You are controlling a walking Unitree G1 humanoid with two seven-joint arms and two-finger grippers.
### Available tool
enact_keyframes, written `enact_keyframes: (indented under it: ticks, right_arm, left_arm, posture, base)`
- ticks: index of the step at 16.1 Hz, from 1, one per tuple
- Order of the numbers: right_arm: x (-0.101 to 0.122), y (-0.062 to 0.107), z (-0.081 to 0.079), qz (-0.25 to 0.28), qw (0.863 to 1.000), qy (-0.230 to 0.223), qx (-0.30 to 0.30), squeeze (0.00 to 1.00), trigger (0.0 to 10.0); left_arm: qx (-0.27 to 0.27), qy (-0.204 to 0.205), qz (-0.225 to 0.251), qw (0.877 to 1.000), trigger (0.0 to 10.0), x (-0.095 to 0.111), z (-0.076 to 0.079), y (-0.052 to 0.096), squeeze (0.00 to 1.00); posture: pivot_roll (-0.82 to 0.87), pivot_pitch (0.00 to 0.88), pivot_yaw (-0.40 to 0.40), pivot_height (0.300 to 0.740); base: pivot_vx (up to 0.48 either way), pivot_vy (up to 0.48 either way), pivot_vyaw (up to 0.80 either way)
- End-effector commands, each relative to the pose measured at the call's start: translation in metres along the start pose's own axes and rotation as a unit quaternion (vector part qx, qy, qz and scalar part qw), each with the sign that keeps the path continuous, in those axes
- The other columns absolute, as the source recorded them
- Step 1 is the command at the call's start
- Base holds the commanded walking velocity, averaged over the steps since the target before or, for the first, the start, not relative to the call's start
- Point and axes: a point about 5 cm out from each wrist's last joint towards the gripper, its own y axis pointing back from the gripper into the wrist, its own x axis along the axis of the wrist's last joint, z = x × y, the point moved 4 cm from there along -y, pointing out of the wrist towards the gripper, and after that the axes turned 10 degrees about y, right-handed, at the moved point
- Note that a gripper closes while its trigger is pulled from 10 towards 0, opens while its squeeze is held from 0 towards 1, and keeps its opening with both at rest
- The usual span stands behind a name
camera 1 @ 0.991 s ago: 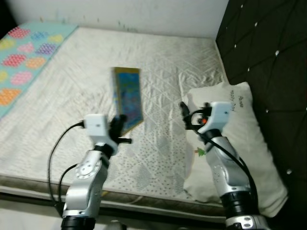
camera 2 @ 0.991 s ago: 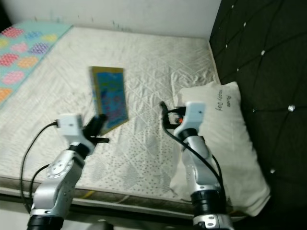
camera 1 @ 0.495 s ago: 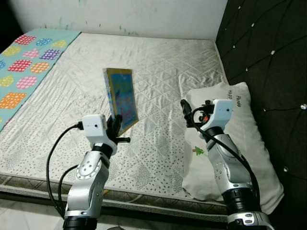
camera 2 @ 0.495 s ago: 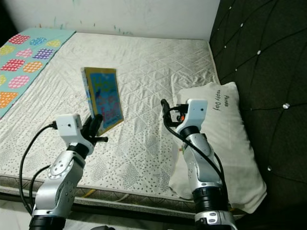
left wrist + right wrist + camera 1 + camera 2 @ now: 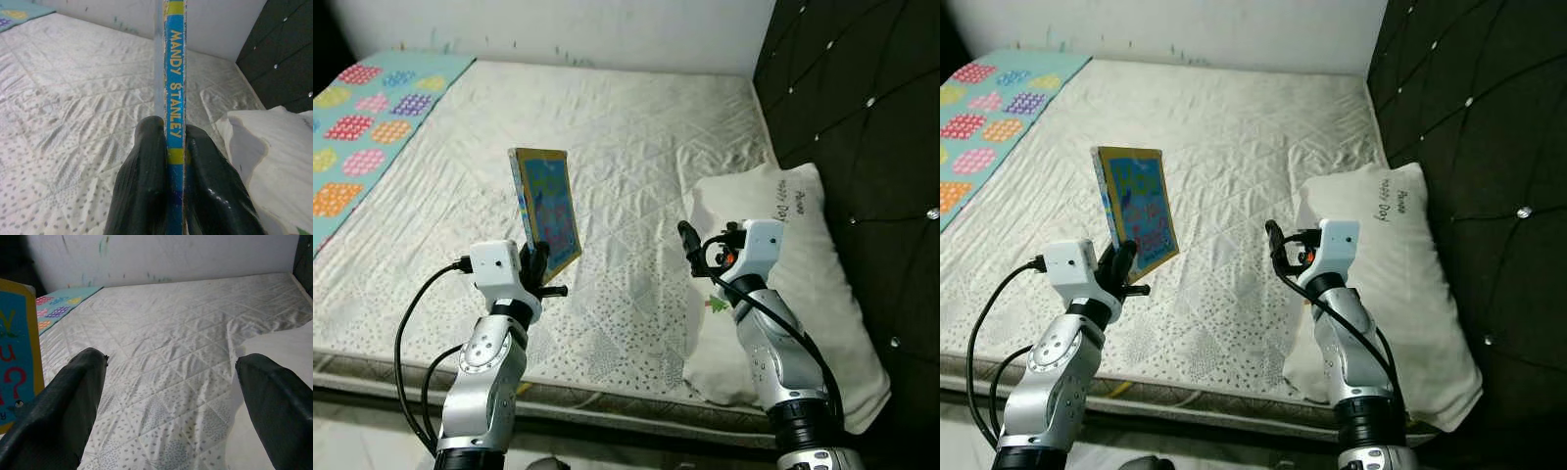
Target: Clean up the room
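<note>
Above the bed my left hand is clamped on the book's lower edge, holding it upright for carrying off, while my right hand hangs spread beside the pillow.

Light was even and fairly bright across the mattress, with soft sheen on its quilting. The headboard at three o'clock stayed dark, its studs glinting. Head views were sharp, with little blur. In the wrist views, the near fingers looked soft and out of focus.
</note>
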Motion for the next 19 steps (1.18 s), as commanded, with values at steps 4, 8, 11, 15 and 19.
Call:
enact_keyframes:
  ticks: [4, 8, 11, 15, 19]
  right_arm:
    - [0.002, 0.001, -0.003, 0.002, 1.000, 0.002, 0.009, 0.00, 10.0]
    - [0.001, 0.001, -0.005, 0.000, 1.000, 0.005, 0.017, 0.00, 10.0]
    - [0.000, 0.002, -0.008, -0.003, 1.000, 0.005, 0.029, 0.00, 10.0]
    - [-0.002, 0.003, -0.010, -0.005, 0.999, 0.006, 0.036, 0.00, 10.0]
    - [-0.001, 0.003, -0.012, -0.003, 0.999, 0.005, 0.040, 0.00, 10.0]
  left_arm:
    - [-0.002, -0.007, 0.018, 1.000, 10.0, 0.009, 0.004, -0.001, 0.00]
    - [0.022, -0.018, 0.028, 0.999, 10.0, 0.012, -0.003, -0.001, 0.00]
    - [0.056, -0.024, 0.041, 0.997, 10.0, 0.015, -0.013, -0.002, 0.00]
    - [0.046, -0.002, 0.035, 0.998, 10.0, 0.017, -0.013, -0.004, 0.00]
    - [0.036, 0.005, 0.033, 0.999, 10.0, 0.016, -0.010, -0.003, 0.00]
  posture:
    - [0.01, 0.156, 0.000, 0.642]
    - [0.01, 0.155, -0.004, 0.615]
    - [0.01, 0.156, -0.003, 0.615]
    - [0.01, 0.158, -0.002, 0.615]
    - [0.01, 0.161, -0.003, 0.615]
  base:
    - [0.000, 0.000, 0.00]
    - [0.000, 0.000, 0.00]
    - [0.000, 0.000, 0.00]
    - [0.000, 0.000, 0.00]
    - [0.000, 0.000, 0.00]
